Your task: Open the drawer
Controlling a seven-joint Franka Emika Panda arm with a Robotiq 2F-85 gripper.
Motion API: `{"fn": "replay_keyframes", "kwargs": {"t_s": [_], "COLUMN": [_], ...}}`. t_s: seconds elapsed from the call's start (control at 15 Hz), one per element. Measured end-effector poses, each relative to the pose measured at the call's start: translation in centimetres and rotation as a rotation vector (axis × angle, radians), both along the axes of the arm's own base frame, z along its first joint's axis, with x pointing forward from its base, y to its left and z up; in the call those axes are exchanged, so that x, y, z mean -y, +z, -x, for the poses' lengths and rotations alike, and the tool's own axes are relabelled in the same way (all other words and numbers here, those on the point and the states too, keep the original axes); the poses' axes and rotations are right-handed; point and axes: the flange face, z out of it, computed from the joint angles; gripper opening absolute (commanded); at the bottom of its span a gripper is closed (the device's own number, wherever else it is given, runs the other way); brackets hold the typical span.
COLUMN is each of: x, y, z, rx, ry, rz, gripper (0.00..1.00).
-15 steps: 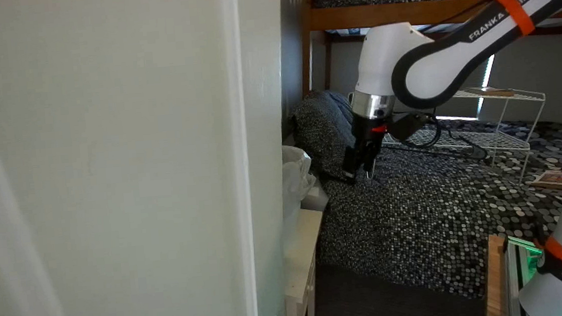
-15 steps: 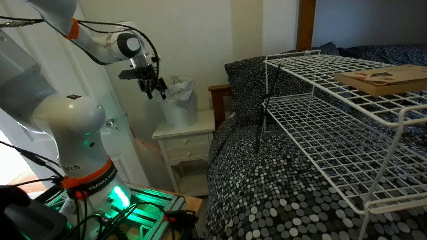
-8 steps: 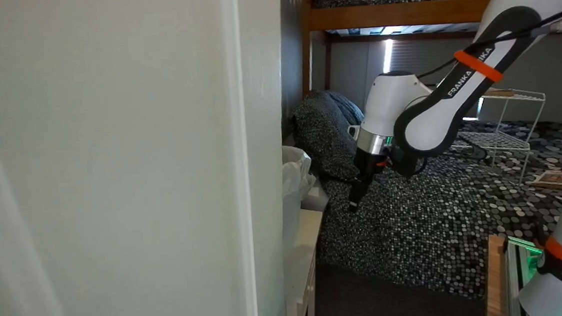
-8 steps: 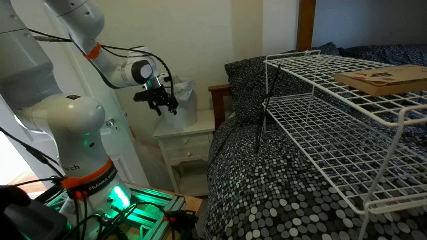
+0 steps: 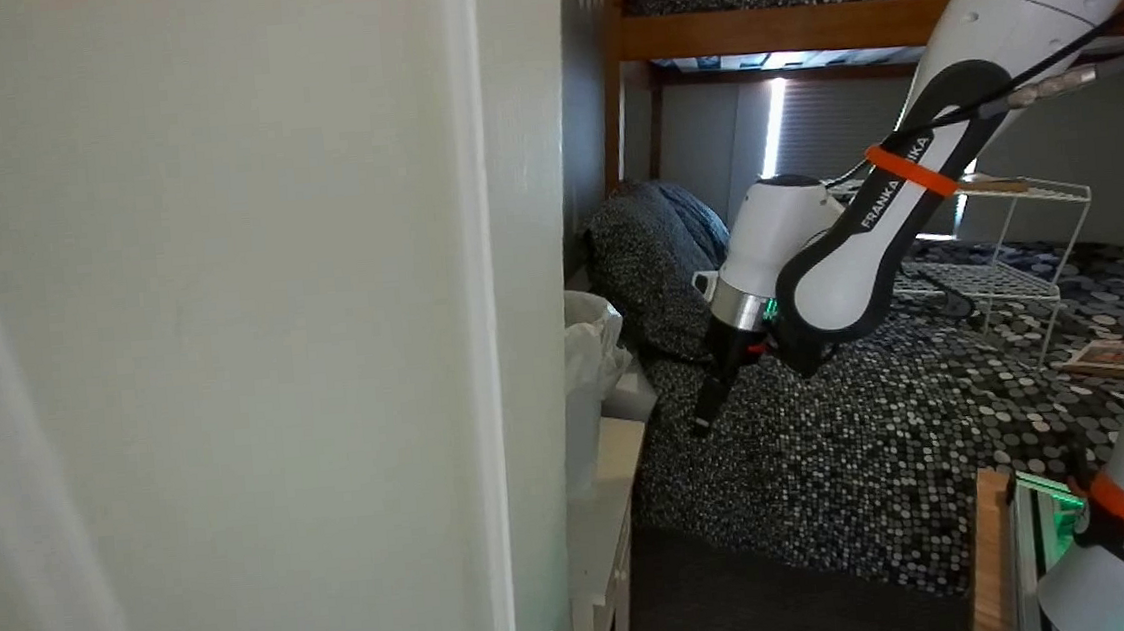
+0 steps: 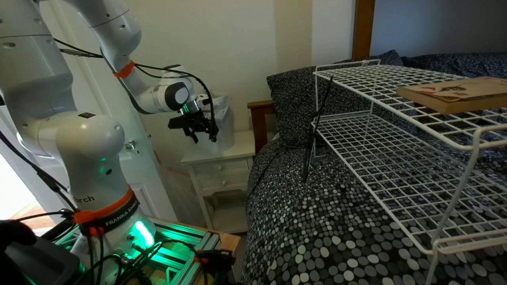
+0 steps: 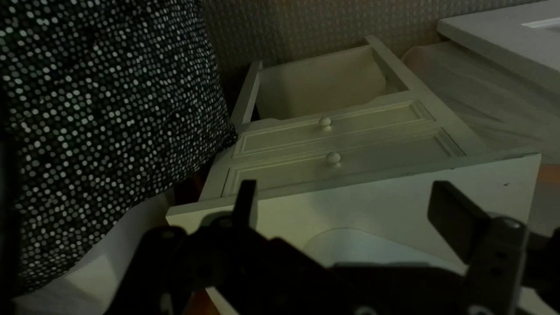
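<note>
Grpr (image 6: 204,137) is lower & nearer nightstand (image 6: 243,143) vs 1s ago

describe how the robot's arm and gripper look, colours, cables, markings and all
The arm is white and rounded, with black trim, orange bands, FRANKA lettering and a black cable running along it. A silver collar leads to the black gripper, whose jaws have flat, blocky ends in the wrist view.

Both exterior views show a white door (image 5: 203,344) and a bed (image 6: 301,221) with dark, dotted bedding (image 5: 805,477), a white wire rack (image 6: 435,133) standing on it. In an exterior view bright light (image 5: 774,123) edges a slatted blind (image 5: 828,129), seen below a wooden upper bunk (image 5: 780,29); the floor (image 5: 774,590) is dark. A pale wall (image 6: 225,51) rises beyond the bed.
</note>
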Motion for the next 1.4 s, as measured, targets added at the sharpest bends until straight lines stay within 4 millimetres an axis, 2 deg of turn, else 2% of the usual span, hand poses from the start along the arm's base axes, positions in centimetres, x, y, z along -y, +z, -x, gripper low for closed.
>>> {"fn": "replay_keyframes", "kwargs": {"t_s": [0.13,0.27,0.67,0.8,1.07,1.4], "x": [0.0,0.4,3.3,3.4,1.6,-1.0], "y": [0.0,-0.8,-6.0,-7.8,-11.6,-15.3], "z": [-0.1,-0.3,-0.7,-0.8,-0.4,-0.8], "rx": [0.001,-0.008,0.001,0.004,0.029,0.129], "ry": [0.000,0.024,0.095,0.113,0.163,0.152], "rz": [0.000,0.019,0.072,0.070,0.044,0.012], "gripper": [1.00,1.00,1.00,1.00,1.00,1.00]}}
